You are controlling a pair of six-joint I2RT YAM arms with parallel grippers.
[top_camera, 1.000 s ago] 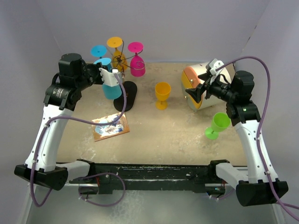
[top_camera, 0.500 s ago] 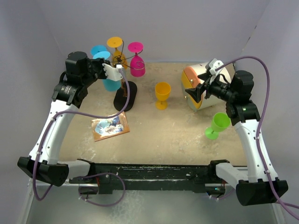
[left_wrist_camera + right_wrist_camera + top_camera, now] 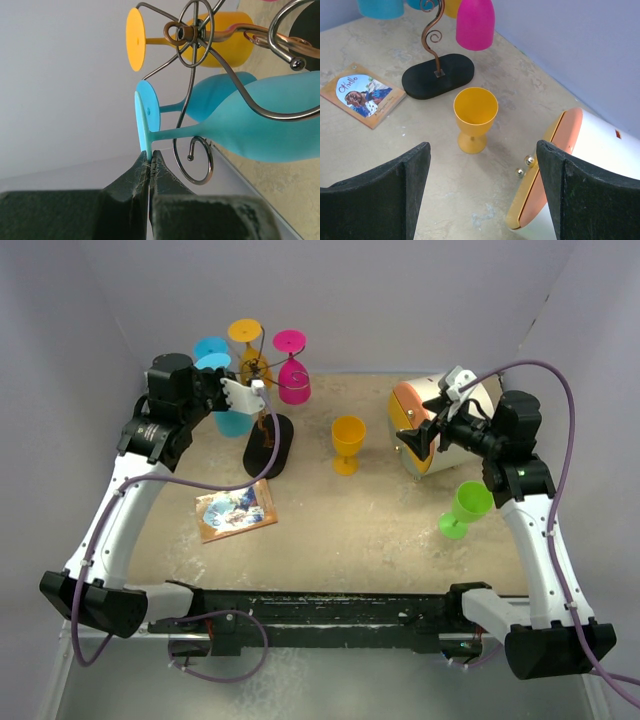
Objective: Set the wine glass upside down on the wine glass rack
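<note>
The wine glass rack point(image 3: 262, 400) stands at the back left, with its black oval base point(image 3: 438, 75) on the table. My left gripper point(image 3: 150, 155) is shut on the rim of the foot of a blue wine glass point(image 3: 270, 125), held upside down against the rack's curled wire arms point(image 3: 195, 160). Its stem runs beside one spiral, and I cannot tell whether it rests on the wire. A second blue glass point(image 3: 220, 97), a yellow glass point(image 3: 225, 45) and a pink glass point(image 3: 294, 380) hang there too. My right gripper point(image 3: 482, 145) is open and holds nothing.
An orange goblet point(image 3: 348, 443) stands upright mid-table, in front of my right gripper. A white and orange appliance point(image 3: 445, 425) lies at the back right. A green glass point(image 3: 465, 508) stands upright under the right arm. A picture book point(image 3: 237, 512) lies front left.
My left arm has carried the blue glass toward the rack's arms. The right arm has not moved.
</note>
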